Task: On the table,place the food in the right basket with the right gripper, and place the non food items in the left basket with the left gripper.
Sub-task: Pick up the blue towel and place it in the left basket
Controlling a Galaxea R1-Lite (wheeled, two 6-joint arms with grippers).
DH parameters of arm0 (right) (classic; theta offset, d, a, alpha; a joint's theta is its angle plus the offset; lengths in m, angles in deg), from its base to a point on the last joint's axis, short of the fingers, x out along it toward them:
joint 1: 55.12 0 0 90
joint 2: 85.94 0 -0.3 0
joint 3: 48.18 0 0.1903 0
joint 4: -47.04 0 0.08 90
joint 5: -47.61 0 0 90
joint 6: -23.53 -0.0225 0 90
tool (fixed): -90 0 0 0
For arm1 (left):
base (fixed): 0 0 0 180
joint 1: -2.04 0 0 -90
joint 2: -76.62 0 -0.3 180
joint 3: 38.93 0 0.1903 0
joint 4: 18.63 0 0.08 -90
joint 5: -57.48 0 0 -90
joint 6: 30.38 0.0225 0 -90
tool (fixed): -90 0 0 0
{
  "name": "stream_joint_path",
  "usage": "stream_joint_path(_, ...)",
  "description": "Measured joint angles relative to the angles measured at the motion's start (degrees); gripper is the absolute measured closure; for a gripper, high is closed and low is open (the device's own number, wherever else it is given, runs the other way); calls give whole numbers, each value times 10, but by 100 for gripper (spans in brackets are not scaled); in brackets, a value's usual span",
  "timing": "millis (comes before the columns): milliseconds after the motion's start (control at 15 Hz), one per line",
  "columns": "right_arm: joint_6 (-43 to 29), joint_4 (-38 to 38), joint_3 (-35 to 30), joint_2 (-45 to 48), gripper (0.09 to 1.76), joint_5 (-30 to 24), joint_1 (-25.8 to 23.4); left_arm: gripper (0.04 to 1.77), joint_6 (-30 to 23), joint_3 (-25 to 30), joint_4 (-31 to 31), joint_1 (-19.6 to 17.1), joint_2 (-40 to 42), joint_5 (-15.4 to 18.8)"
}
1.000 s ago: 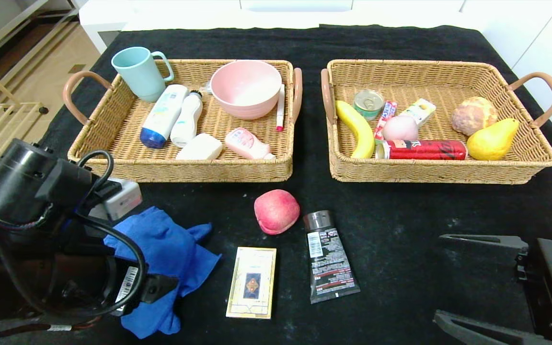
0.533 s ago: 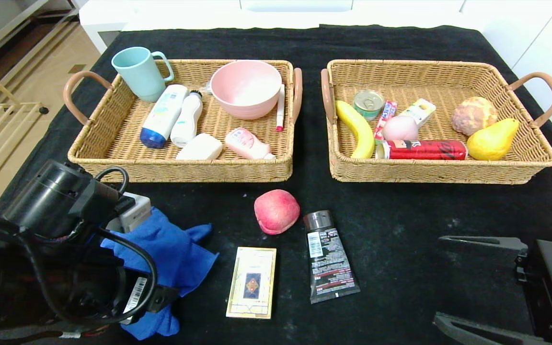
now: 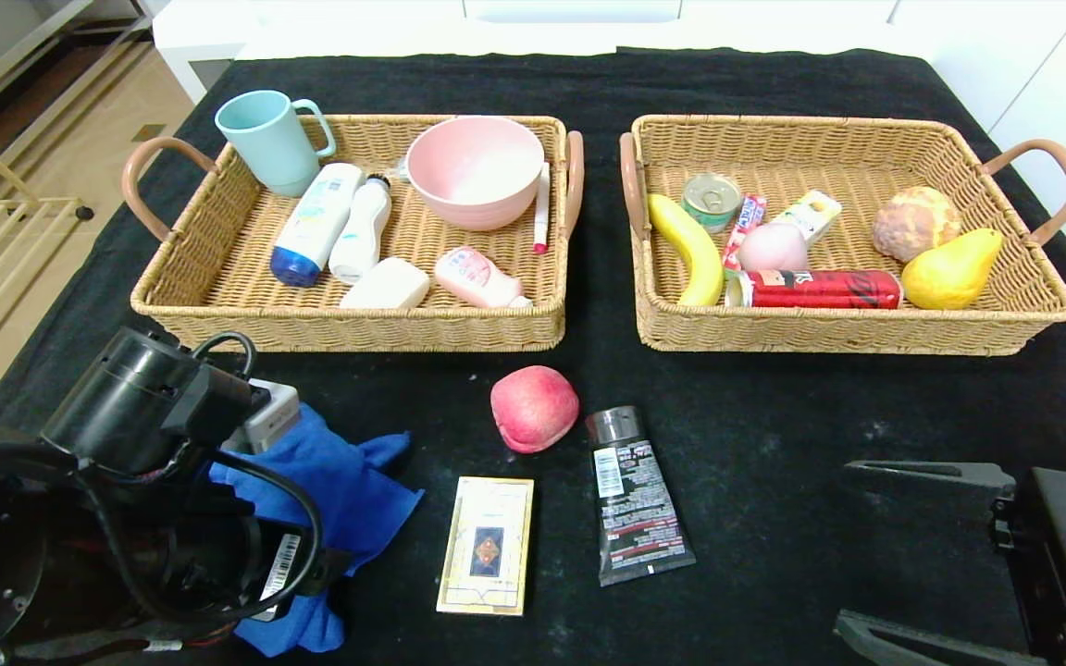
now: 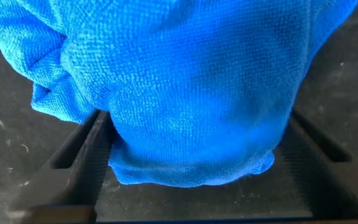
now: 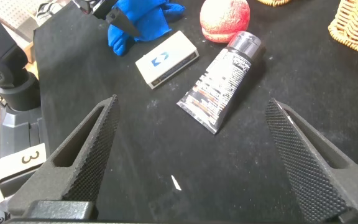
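Blue cloth, crumpled, soft-folded, bright, lying near-left on table. Left gripper lowered over cloth, fingers spread either side, not clamped. Right gripper parked near-right, jaws apart.

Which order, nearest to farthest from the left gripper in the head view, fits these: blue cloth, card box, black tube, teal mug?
1. Blue cloth: directly at the left gripper, between its fingers.
2. Card box: on the table, just right of the cloth.
3. Black tube: further right, beside the box.
4. Teal mug: far corner of the left basket.
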Motion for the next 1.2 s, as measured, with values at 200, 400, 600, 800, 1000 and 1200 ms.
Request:
stream_joint_path(200,0,0,0,0,14,0,0,69,0,1,-1,0,-1,0)
stream_joint_path(400,0,0,0,-1,14,0,0,101,0,1,-1,1,-3,1)
stream_joint_path(600,0,0,0,-3,14,0,-1,156,0,1,0,2,-4,1)
stream_joint_path(800,0,0,0,-5,14,0,-1,156,0,1,2,2,-4,1)
stream_joint_path(1000,0,0,-1,-6,14,0,-1,156,-1,1,3,2,-4,1)
stream_joint_path(1200,0,0,0,-6,14,0,-1,156,-1,2,2,3,-4,1)
